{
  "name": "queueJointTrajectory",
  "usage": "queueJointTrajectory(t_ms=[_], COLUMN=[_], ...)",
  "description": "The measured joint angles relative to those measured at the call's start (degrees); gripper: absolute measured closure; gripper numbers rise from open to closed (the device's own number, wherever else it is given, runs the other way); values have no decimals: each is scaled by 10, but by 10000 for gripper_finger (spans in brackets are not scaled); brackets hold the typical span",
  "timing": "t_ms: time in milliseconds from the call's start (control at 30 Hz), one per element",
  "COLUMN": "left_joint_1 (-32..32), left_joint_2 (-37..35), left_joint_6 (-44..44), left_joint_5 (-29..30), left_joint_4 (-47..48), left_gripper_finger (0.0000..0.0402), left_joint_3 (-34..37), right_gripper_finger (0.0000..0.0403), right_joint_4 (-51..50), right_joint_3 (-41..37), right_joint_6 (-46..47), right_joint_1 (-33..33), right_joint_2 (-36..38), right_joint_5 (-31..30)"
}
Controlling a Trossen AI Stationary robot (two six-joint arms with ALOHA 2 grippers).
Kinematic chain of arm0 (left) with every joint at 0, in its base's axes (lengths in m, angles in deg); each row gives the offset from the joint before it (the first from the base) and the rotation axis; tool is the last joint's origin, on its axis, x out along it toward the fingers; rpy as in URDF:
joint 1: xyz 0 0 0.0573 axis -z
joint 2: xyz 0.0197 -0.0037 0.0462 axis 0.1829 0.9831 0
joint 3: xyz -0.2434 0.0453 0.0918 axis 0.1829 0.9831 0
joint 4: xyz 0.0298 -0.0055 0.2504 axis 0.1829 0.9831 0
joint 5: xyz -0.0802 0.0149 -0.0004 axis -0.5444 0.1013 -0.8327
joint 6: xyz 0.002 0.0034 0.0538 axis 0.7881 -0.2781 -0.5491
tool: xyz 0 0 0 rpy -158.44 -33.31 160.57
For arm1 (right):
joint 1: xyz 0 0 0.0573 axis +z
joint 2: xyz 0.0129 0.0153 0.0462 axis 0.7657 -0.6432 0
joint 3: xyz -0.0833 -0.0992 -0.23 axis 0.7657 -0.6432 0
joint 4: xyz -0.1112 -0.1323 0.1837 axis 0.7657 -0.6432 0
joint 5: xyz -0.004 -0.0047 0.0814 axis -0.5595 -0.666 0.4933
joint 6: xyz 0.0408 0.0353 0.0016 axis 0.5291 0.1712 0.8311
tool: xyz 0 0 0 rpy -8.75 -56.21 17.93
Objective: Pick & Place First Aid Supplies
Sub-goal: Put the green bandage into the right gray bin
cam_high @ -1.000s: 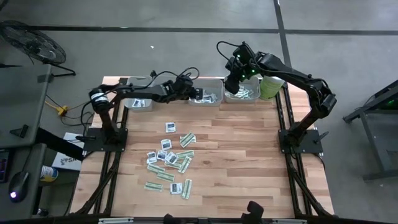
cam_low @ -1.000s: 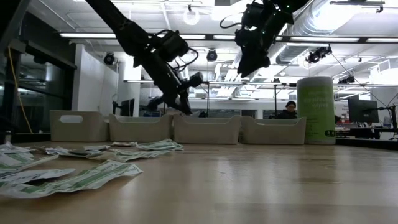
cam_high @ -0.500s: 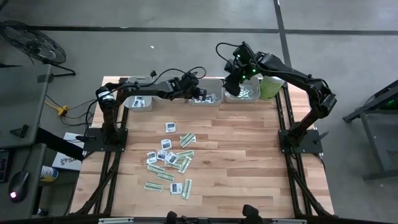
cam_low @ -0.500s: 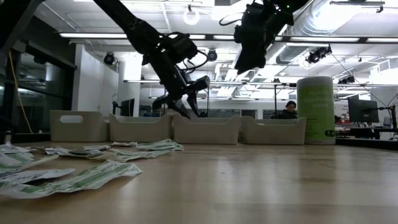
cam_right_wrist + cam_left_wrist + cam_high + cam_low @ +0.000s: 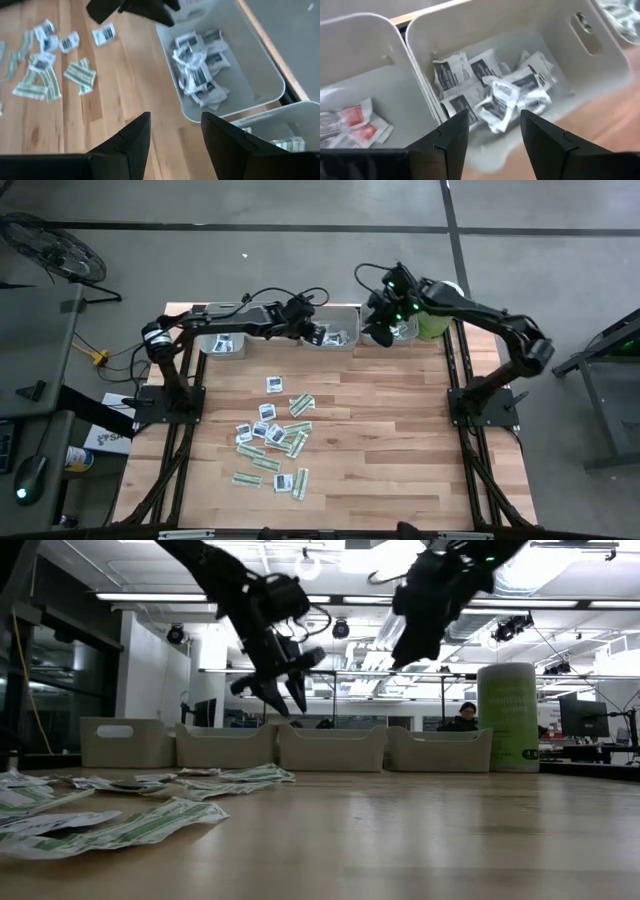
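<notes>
left gripper [image 5: 318, 333]: fingers apart, empty, at 12 o'clock above a grey rectangular plastic tray [image 5: 600, 65] heaped with squarish white dark-marked sachets [image 5: 505, 97] | right gripper [image 5: 379, 332]: fingers apart, empty, at 1 o'clock by the trays | loose first aid sachets [image 5: 272, 442]: scattered on wooden table [image 5: 400, 440], 7 o'clock from centre

- A robotics lab or workshop, set in a large open industrial room
- Butcher-block table [image 5: 390, 420] on a dark metal frame, standing on a bare concrete floor [image 5: 300, 270]
- Exposed ducting [image 5: 560, 570] and strip lights [image 5: 150, 597] overhead
- Monitors [image 5: 582, 718] and a seated person [image 5: 465, 717] at workstations behind the table
</notes>
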Motion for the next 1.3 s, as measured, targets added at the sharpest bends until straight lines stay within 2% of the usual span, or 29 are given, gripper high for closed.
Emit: queueJointTrajectory(t_ms=[233,367,633,767,900,1167,1300], left_joint_1=[54,89,128,127,127,123,113], left_joint_2=[-25,-25,-25,-25,-32,-37,-37], left_joint_6=[-74,-101,-111,-107,-101,-92,-76], left_joint_5=[-11,-70,-162,-230,-260,-272,-292], left_joint_4=[87,132,204,168,126,80,21], left_gripper_finger=[225,225,225,225,225,225,225], left_joint_3=[1,1,3,44,82,123,158], right_gripper_finger=[233,233,233,233,233,233,233], right_joint_4=[167,241,301,303,300,300,300], right_joint_3=[-161,-220,-291,-299,-300,-300,-300], right_joint_6=[45,57,70,87,102,102,102], right_joint_1=[22,30,30,30,30,30,30], right_joint_2=[133,188,251,262,261,261,261], right_joint_5=[-12,-12,-13,-13,-13,-10,-10])
